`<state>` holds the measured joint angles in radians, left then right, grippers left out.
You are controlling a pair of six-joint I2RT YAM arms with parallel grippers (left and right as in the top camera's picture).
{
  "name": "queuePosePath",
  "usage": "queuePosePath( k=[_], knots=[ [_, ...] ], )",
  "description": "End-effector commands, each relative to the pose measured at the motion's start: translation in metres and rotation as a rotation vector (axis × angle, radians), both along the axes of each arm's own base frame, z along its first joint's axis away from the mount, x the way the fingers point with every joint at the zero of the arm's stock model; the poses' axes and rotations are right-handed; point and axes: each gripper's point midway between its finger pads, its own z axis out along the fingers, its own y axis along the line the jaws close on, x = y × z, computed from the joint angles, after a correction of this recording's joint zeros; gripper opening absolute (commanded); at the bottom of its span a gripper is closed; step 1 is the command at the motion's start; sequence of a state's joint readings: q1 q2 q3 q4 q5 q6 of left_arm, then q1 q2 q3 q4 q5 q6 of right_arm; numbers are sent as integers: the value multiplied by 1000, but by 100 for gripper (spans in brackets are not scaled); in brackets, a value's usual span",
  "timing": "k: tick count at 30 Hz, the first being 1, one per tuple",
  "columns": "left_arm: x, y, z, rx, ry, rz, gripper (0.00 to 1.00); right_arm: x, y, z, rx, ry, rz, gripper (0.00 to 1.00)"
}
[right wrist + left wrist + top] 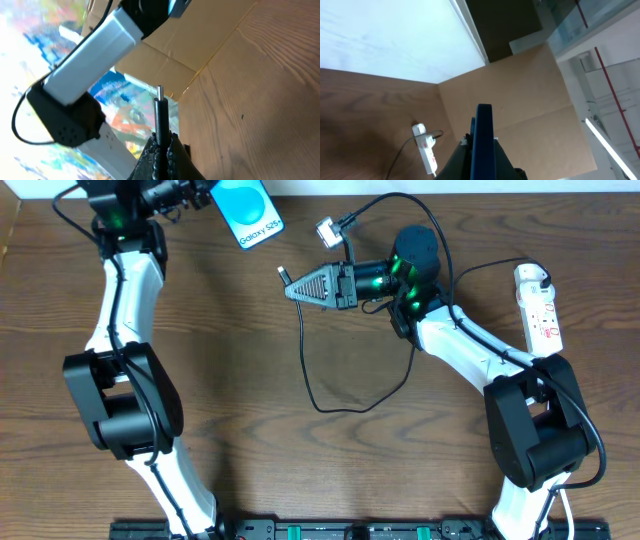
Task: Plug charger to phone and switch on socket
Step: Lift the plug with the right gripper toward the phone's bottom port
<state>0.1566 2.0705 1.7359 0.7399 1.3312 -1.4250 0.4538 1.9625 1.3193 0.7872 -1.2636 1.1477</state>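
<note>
**Q:** What does your right claw (292,287) hold?
**A:** It is clenched on the small black plug tip (159,107) of the charger (306,370), a long thin black cable. The metal end stands out beyond my fingertips. Behind the claw the cable hangs in a slack loop above the brown wooden table (240,400).

**Q:** How will it handle?
**A:** Light and limp, I judge. Only the moulded tip is stiff enough to steer, so the hold belongs there, close behind the metal end. That end looks easily bent if it meets the port askew.

**Q:** And the phone?
**A:** My left claw (208,198) grasps the phone (248,212), a slim rectangular handset with a bright blue screen. It is at the table's far edge, close to the tip. I expect it to be rigid, smooth and slippery, so the hold should keep clear of the port.

**Q:** The socket?
**A:** The socket (538,305), a white elongated power strip with red markings, lies near the table's right edge, untouched.
</note>
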Motion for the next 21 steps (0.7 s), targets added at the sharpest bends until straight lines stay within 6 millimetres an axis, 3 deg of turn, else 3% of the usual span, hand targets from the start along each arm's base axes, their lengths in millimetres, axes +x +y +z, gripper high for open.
queuePosePath(
  k=[1,13,21],
  knots=[
    [-2,-9,11,-7,-17,-6,7,5,0,17,19,21,-47,1],
    [-8,-18,8,5,-15,-53,7,20,-6,19,30,20,-118,1],
    [-10,-19,8,18,-33,-65,7,20,-7,20,34,10,-118,1]
  ],
)
